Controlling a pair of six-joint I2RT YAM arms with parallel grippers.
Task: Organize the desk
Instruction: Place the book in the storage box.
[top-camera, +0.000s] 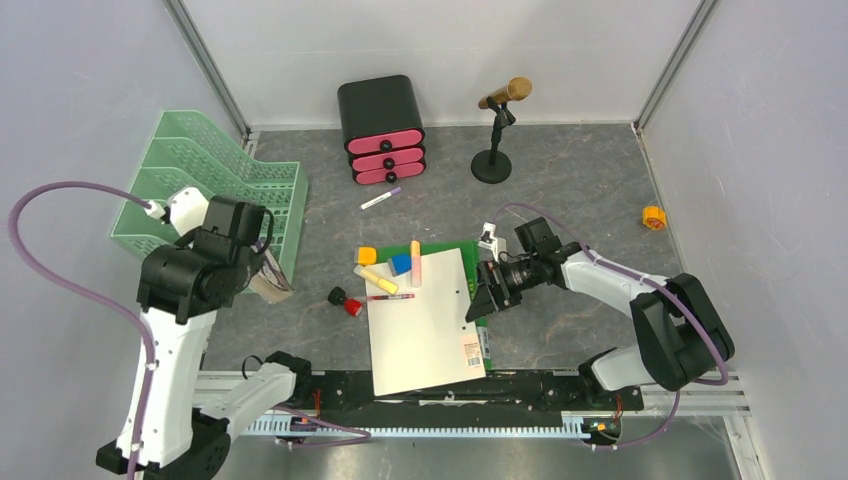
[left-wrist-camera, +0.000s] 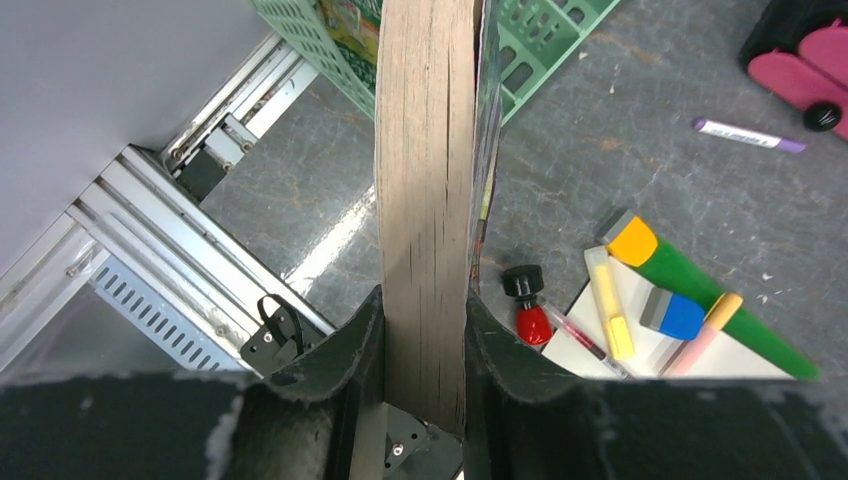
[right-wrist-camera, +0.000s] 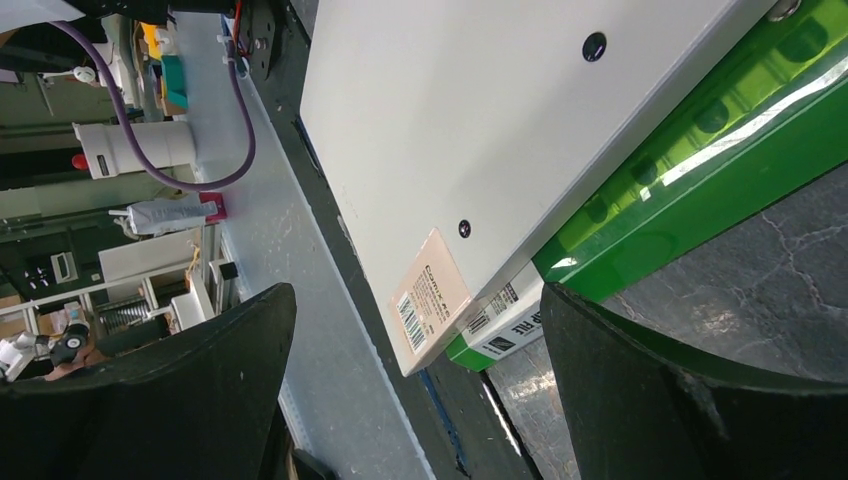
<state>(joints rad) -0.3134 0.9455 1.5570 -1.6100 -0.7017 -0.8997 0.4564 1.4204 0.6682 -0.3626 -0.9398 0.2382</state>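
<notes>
The desk (top-camera: 580, 190) is a dark-grey marbled surface. My left gripper (top-camera: 262, 268) is shut on a flat brown slab (left-wrist-camera: 425, 200), like a book or board seen edge-on, and holds it upright beside the mint-green tray (top-camera: 210, 180). In the left wrist view the left gripper (left-wrist-camera: 425, 330) pinches the slab's lower end. My right gripper (top-camera: 487, 295) is open at the right edge of a white folder (top-camera: 420, 320) lying on a green folder (top-camera: 478, 300). In the right wrist view the right gripper (right-wrist-camera: 420, 380) has its jaws wide apart around the corner of the white folder (right-wrist-camera: 500, 130) and green folder (right-wrist-camera: 700, 190).
A yellow highlighter (top-camera: 376, 279), blue eraser (top-camera: 400, 264), orange marker (top-camera: 415, 262) and red pen (top-camera: 390, 297) lie at the folder's top. A red-and-black stamp (top-camera: 345, 300), purple-capped marker (top-camera: 380, 198), black drawer box (top-camera: 382, 130), microphone stand (top-camera: 497, 130) and orange tape roll (top-camera: 653, 217) stand around.
</notes>
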